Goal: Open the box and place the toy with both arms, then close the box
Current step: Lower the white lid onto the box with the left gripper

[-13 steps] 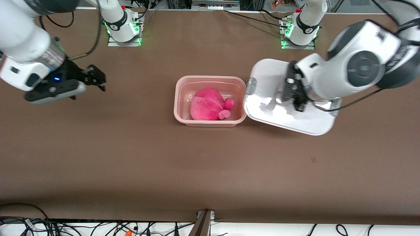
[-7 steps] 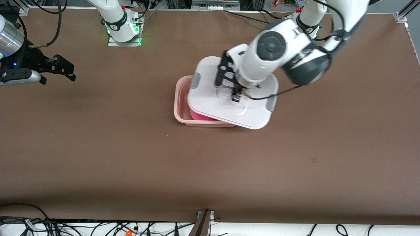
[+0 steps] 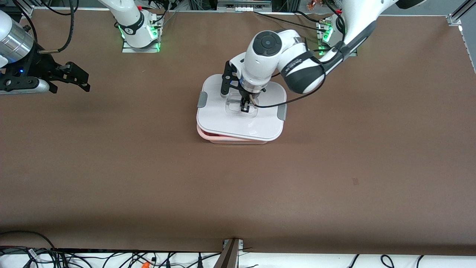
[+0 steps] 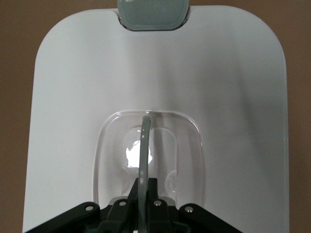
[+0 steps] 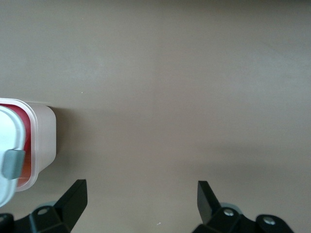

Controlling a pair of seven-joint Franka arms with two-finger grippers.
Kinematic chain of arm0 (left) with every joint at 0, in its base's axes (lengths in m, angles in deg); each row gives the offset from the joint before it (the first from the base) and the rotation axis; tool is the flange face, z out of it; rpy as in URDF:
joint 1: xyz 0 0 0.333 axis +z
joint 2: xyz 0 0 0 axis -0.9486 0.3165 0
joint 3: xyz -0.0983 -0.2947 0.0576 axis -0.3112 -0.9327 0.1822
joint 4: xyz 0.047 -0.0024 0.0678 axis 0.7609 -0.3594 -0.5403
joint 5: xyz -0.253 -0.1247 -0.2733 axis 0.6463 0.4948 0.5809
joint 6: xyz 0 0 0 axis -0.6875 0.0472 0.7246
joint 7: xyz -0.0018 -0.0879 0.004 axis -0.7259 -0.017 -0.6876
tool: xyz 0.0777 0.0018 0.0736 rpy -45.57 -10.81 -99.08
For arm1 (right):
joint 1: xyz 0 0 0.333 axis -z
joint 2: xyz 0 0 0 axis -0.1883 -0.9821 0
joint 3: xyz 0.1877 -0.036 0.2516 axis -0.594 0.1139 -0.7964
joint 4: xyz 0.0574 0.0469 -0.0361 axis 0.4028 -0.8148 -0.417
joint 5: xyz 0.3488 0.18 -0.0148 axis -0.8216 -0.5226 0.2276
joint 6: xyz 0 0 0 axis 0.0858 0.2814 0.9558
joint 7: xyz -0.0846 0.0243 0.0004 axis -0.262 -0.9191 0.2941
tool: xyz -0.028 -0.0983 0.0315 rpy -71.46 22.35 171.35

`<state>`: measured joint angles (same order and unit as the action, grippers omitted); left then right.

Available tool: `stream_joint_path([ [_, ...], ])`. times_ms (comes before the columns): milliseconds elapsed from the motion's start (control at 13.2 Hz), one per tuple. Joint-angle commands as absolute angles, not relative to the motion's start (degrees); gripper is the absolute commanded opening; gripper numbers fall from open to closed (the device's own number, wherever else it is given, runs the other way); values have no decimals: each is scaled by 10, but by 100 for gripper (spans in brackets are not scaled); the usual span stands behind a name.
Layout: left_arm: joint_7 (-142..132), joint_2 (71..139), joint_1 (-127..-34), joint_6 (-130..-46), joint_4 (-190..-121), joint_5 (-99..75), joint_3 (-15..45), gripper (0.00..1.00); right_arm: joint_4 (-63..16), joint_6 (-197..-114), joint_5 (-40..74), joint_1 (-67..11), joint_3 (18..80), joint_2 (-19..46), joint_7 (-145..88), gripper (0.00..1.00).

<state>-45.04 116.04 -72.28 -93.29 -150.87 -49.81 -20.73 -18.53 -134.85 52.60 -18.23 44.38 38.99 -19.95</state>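
The left tool (image 3: 244, 108) is clenched on the clear upright handle (image 4: 144, 145) of the white lid (image 3: 223, 123), which lies over the pink box base (image 3: 238, 140) at mid-worktop (image 3: 238, 186), slightly offset so the base rim shows along the camera-side edge. The toy shows only as a red strip under the lid (image 5: 26, 145). The right tool (image 3: 70, 76) waits, released, over the right arm's end of the worktop.

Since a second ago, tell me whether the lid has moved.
Yes. The lid, shut in the left gripper, went down and toward the right arm's end, now over the box.
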Motion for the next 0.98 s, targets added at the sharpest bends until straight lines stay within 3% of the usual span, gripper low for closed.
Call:
stream_joint_path([
  [0,-422,1161,-761,-951,-1511,-527,-168,0,-170,-1346,524,-184,442,377,-200,100],
  [378,-360,1162,-761,-1017,-1553,-580,-161,0,-157,-1349,533,-183,446,376,-198,100],
  [908,-264,1162,-755,-1014,-1585,-578,-163,0,-159,-1334,534,-183,443,374,-200,100],
])
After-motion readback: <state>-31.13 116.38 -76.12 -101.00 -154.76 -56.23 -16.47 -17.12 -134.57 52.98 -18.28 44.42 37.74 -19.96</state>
